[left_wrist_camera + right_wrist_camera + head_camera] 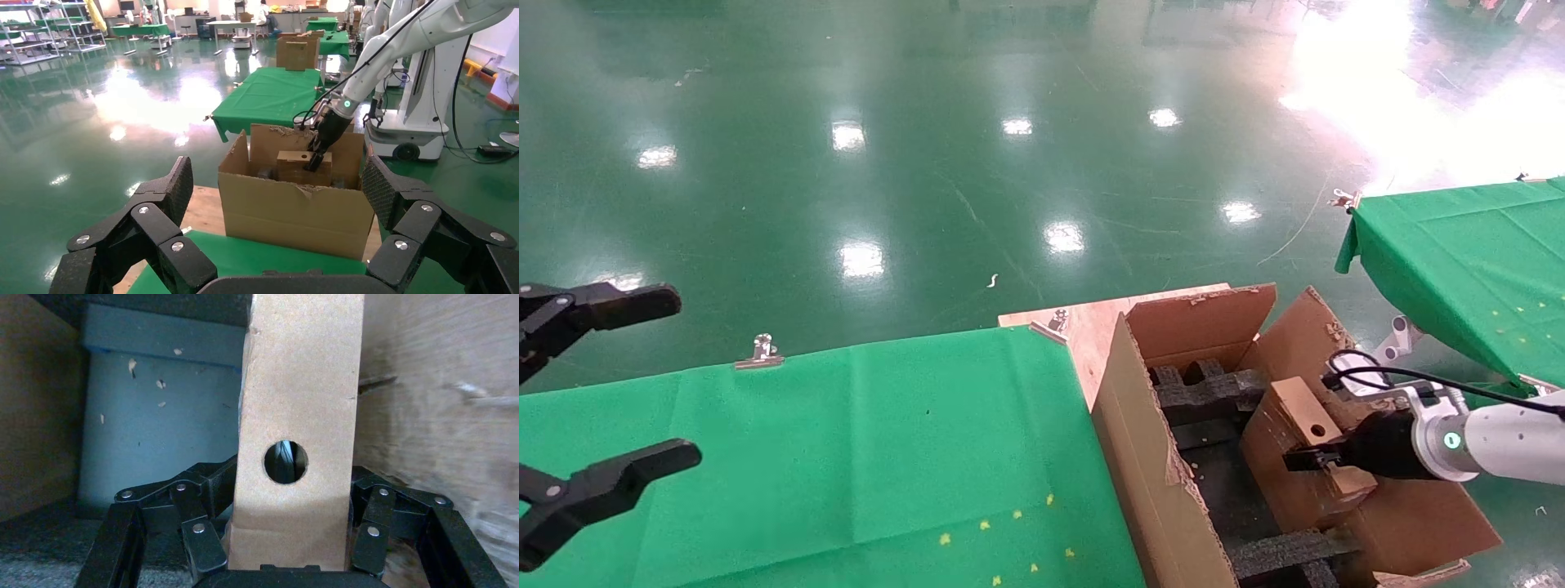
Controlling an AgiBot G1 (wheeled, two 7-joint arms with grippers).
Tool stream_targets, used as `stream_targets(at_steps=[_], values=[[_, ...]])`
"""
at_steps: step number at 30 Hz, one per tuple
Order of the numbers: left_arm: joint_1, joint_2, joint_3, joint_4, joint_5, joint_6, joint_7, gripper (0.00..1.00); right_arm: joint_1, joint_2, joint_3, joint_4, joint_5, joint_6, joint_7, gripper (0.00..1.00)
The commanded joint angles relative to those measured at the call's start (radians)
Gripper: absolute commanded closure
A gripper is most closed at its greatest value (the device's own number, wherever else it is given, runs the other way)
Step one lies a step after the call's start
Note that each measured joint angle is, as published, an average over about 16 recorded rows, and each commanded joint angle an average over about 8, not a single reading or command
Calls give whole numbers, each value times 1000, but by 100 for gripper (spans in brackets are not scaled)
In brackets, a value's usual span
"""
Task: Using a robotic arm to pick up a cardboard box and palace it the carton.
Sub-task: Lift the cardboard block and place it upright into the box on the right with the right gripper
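The right claw grips the cardboard box inside the carton, its base hidden.

white glossy arm, black gripper, green ring light

Cardboard box in carton (R of table).

Glossy green floor, ceiling lights reflected as bright spots; strong glare at far right. Green cloth-covered tables near and right, cloth held by metal clips. Left wrist view: metal shelving racks, more green tables across the hall.
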Motion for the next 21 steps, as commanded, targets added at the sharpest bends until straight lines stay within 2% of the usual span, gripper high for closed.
stream_targets(at_steps=[1, 8, 9, 16, 17, 21], values=[[0, 0, 0, 0, 0, 0, 0, 0, -12, -13, 2, -19, 8, 1, -9, 100], [0, 0, 0, 0, 0, 0, 0, 0, -47, -59, 18, -93, 43, -19, -62, 100], [0, 0, 0, 0, 0, 0, 0, 0, -50, -63, 20, -101, 47, -22, -69, 95], [0, 0, 0, 0, 0, 0, 0, 0, -68, -82, 31, -140, 67, -41, -97, 8], [0, 0, 0, 0, 0, 0, 0, 0, -69, -84, 31, -142, 68, -42, -99, 0], [0, 0, 0, 0, 0, 0, 0, 0, -67, -82, 31, -138, 67, -42, -96, 0]])
